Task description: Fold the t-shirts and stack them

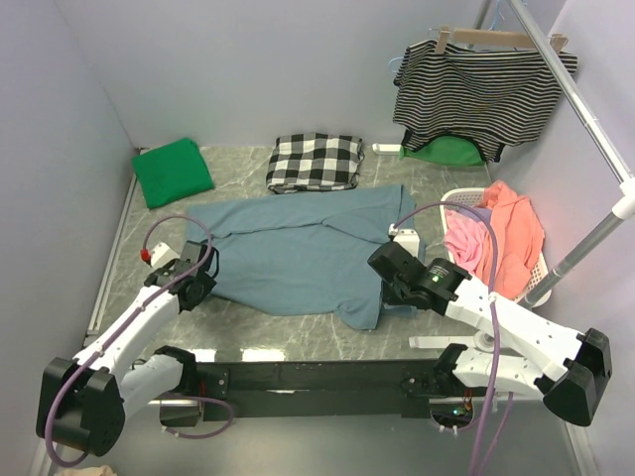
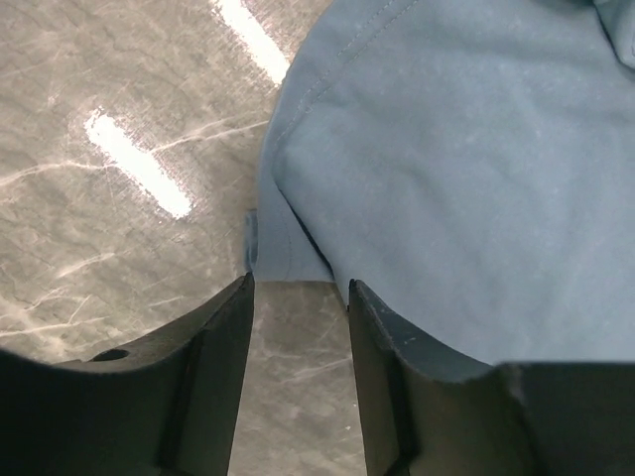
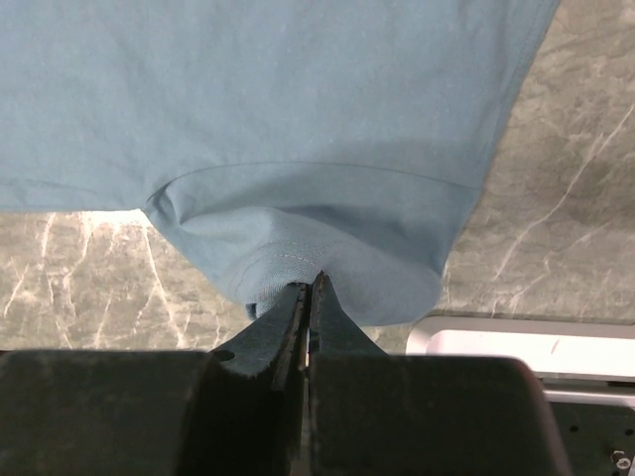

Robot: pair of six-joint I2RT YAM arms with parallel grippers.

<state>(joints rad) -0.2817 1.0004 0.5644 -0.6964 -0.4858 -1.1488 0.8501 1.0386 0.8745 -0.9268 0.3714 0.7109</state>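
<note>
Pinching blue t-shirt: right end effector; left end effector agape; checked cloth beyond.

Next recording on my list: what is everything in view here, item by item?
slate-blue t-shirt: one, slate blue, spread across the table's middle
green t-shirt: one, bright green, folded, far left corner
checked cloth: one, black and white, folded, far centre
striped top: one, black and white, on a hanger, far right
green item: one, green, below the striped top
basket: one, white, right edge, holding a pink garment and a coral garment
rail: one, white, slanting along the right side
table: one, grey marble, work surface
left gripper: one, black, open at the slate-blue t-shirt's left corner
right gripper: one, black, shut on the slate-blue t-shirt's right edge
</note>
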